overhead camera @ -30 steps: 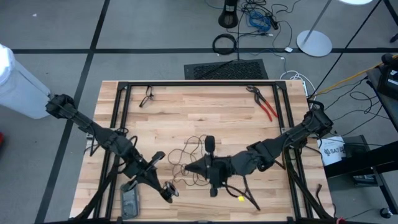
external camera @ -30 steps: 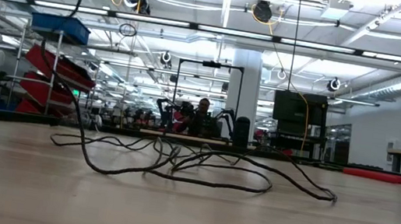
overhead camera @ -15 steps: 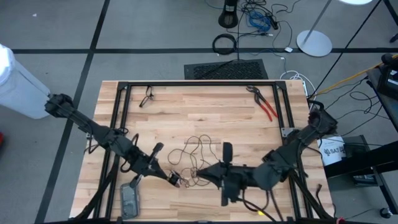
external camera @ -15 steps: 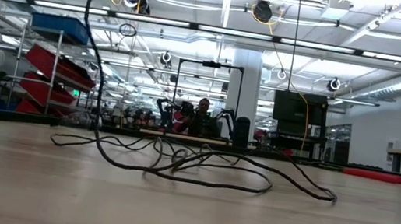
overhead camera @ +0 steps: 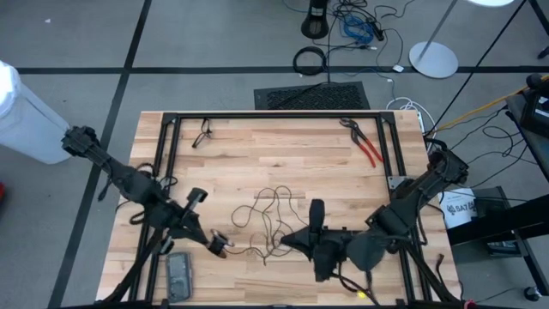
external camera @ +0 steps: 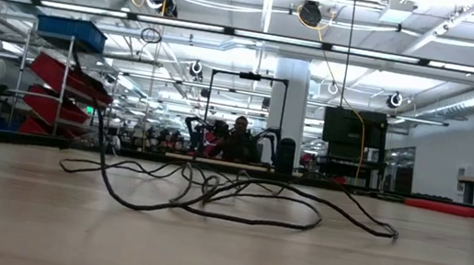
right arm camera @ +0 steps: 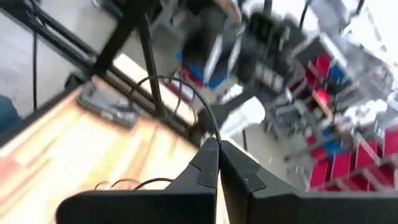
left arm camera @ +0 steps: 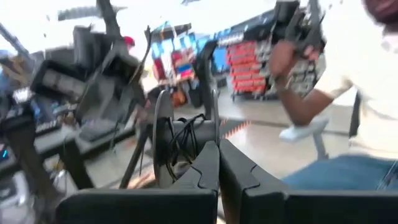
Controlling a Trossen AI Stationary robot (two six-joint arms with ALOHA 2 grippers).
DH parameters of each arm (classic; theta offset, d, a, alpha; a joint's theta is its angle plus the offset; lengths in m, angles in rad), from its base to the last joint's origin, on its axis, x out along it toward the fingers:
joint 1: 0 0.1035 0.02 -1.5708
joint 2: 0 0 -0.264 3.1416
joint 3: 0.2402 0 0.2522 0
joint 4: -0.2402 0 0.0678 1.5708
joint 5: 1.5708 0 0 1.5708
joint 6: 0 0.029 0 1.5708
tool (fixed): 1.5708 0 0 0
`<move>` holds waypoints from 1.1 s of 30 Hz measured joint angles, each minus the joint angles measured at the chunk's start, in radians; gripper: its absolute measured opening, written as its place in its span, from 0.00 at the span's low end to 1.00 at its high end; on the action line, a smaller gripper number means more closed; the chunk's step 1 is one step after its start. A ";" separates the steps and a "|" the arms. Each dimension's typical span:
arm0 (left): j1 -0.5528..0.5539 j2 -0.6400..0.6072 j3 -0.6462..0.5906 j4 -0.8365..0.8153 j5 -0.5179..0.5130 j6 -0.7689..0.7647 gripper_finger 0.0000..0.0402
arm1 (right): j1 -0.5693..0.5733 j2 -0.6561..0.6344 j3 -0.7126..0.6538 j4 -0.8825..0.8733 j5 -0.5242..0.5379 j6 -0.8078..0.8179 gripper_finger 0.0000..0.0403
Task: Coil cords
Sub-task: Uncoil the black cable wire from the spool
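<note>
The thin black cord (overhead camera: 270, 215) lies in a loose tangle on the wooden table's middle, and in the low view (external camera: 209, 198) its loops rest on the tabletop. One strand (external camera: 120, 60) rises steeply out of that picture. My left gripper (overhead camera: 220, 245) is near the table's near left, shut on a spool wound with black cord, at its tips. My right gripper (overhead camera: 287, 238) is just right of the tangle's near side, shut on the cord. My left gripper pinches the spool's rim between its two shut fingertips (left arm camera: 208, 155). The spool, with cord (left arm camera: 183, 134) wound on it, stands just beyond them. The fingers hide which part of the rim they have. My right gripper pinches one strand of the cord (right arm camera: 210, 127) between its shut fingertips. The strand arcs away from the tips, clear of the table (right arm camera: 74, 143), toward the table's left.
Red-handled pliers (overhead camera: 367, 146) lie at the far right and a small black item (overhead camera: 203, 133) at the far left. A grey flat device (overhead camera: 178, 276) lies at the near left corner. Black frame rails (overhead camera: 274, 114) edge the table. A person (left arm camera: 323, 93) stands beyond.
My left gripper has gone up the table toward the tangle, then back toward the left edge with the cord. My right gripper has drawn toward the table's right and near side. The rising strand in the low view has swung from slanting to nearly upright.
</note>
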 joint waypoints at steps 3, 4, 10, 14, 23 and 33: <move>-0.023 -0.016 0.000 0.021 0.006 0.006 0.00 | -0.040 0.000 0.000 -0.063 -0.036 0.088 0.00; -0.029 -0.018 0.000 0.027 0.007 0.006 0.00 | -0.054 0.000 0.000 -0.076 -0.078 0.113 0.00; -0.046 -0.010 0.000 0.064 0.085 0.013 0.00 | -0.155 0.024 0.000 -0.092 -0.414 0.247 0.00; -0.056 0.010 0.000 0.065 0.193 0.053 0.00 | -0.206 0.070 0.000 -0.092 -0.496 0.269 0.00; -0.059 0.078 0.000 0.087 0.333 0.059 0.00 | -0.312 0.128 0.000 -0.090 -0.487 0.275 0.00; -0.058 0.148 0.000 0.137 0.334 0.059 0.00 | -0.374 0.128 0.000 -0.116 -0.411 0.354 0.00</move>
